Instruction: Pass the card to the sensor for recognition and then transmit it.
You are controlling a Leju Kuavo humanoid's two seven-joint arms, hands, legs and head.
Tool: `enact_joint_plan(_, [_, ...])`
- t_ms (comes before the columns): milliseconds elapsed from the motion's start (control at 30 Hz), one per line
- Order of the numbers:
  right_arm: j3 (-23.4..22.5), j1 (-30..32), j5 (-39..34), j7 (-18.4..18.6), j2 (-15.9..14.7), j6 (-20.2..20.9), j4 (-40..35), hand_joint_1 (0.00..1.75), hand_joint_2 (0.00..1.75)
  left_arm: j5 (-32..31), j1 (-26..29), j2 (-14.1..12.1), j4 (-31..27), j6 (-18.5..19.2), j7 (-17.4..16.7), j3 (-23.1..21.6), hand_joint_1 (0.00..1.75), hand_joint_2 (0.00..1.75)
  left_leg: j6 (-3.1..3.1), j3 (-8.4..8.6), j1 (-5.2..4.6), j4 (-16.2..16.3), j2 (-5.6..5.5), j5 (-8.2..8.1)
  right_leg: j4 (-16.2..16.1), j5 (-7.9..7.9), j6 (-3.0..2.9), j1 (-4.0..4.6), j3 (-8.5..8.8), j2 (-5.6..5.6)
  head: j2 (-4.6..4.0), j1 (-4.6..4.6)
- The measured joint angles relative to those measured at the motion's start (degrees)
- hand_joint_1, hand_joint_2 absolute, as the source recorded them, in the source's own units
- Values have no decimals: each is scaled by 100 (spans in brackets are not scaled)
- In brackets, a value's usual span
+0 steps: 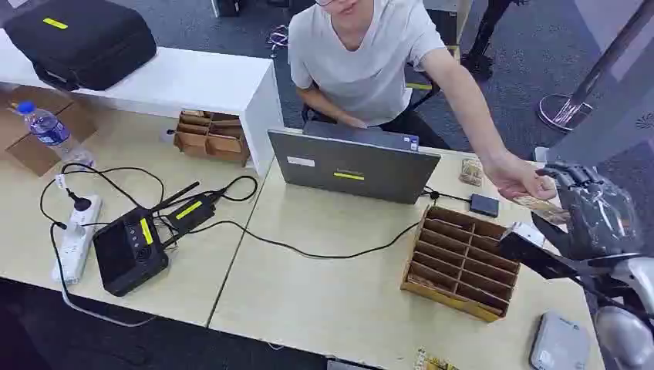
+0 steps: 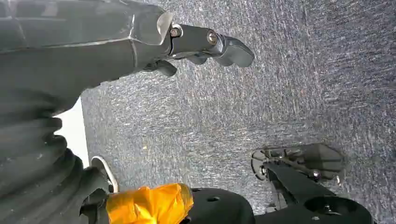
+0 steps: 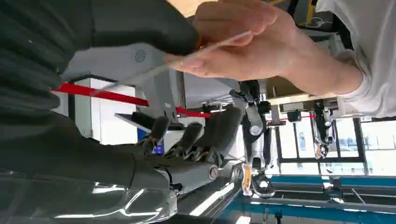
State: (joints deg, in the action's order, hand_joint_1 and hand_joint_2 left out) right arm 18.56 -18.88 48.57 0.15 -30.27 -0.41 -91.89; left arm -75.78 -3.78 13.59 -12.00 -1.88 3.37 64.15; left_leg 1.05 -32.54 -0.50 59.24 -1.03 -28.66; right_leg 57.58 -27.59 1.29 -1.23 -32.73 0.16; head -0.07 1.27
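Right hand (image 1: 580, 202): raised at far right of desk, fingers spread, nothing gripped. Card (image 3: 205, 51): pinched in person's hand (image 1: 517, 179), edge just at thumb. Close on card flat, wait for release. Left hand (image 2: 205, 44): hanging over carpet, loosely open, empty. Small black sensor (image 1: 484, 204) near laptop (image 1: 351, 166).

My head camera looks down from high over the desk (image 1: 324, 301). My right wrist camera sits close behind my right hand (image 3: 187, 144), sharing the person's hand (image 1: 515, 179) with it; my left wrist camera faces carpet (image 2: 280, 93)
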Motion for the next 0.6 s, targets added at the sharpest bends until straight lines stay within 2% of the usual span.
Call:
enact_joint_plan(100, [0, 33, -2, -20, 26, -37, 0, 175, 175, -7, 2, 0, 0, 18, 110, 0, 0, 175, 0, 0, 0, 0, 0, 0, 0, 0, 0, 0, 0, 0, 0, 0])
enact_joint_plan(167, [-6, 59, -2, -26, 42, -66, 0, 175, 175, -74, 6, 0, 0, -5, 401, -24, 0, 175, 0, 0, 0, 0, 0, 0, 0, 0, 0, 0, -1, 0, 0, 0])
enact_joint_plan(200, [-13, 72, 0, -35, 48, -81, 0, 175, 175, -94, 7, 2, 0, -28, 536, -57, 0, 0, 0, 0, 0, 0, 0, 0, 0, 0, 0, 0, -1, 0, 0, 0])
enact_joint_plan(233, [-20, 80, 2, -46, 57, -83, -2, 175, 175, -94, 3, 2, 0, -35, 649, -70, 0, 175, 0, 0, 0, 0, 0, 0, 0, 0, 0, 0, -1, 0, 0, 2])
enact_joint_plan(367, [-46, 137, 28, -87, 70, -83, -2, 175, 175, -33, 4, 7, 0, -79, 934, -116, 0, 175, 0, 0, 0, 0, -1, 0, 0, 0, 0, 0, -1, 0, 0, 0])
enact_joint_plan(600, [-127, 292, 83, -94, 103, -92, -24, 175, 175, 26, 6, 9, 0, -304, 1128, -144, 0, 175, 0, 0, 0, 0, 0, 0, 0, 0, 0, 0, -2, 0, 0, 0])
